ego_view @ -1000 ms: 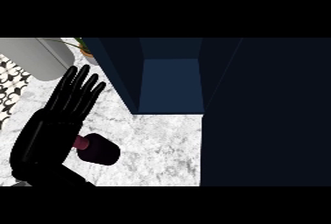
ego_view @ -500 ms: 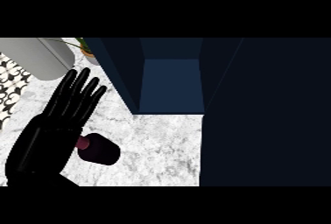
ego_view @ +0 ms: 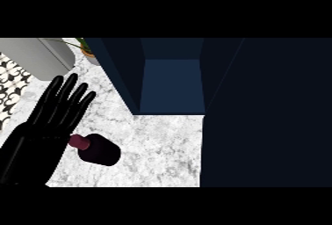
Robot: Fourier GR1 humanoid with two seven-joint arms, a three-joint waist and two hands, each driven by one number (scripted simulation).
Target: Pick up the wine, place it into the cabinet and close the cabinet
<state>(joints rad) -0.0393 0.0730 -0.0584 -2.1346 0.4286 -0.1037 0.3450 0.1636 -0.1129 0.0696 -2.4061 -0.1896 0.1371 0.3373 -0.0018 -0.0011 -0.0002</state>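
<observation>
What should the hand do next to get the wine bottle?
Probably curl the left hand round the wine. Its fingers are straight, and the bottle stands on the counter right beside the palm, not yet held. The cabinet ahead is already open, so grasping comes first.

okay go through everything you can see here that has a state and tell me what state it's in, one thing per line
wine bottle: on the marble counter, capped, not held.
left hand: open, fingers straight, just left of the bottle's cap.
cabinet: open, nothing visible inside.
cabinet door: swung open, filling the view's right side.
right hand: not in view.
</observation>
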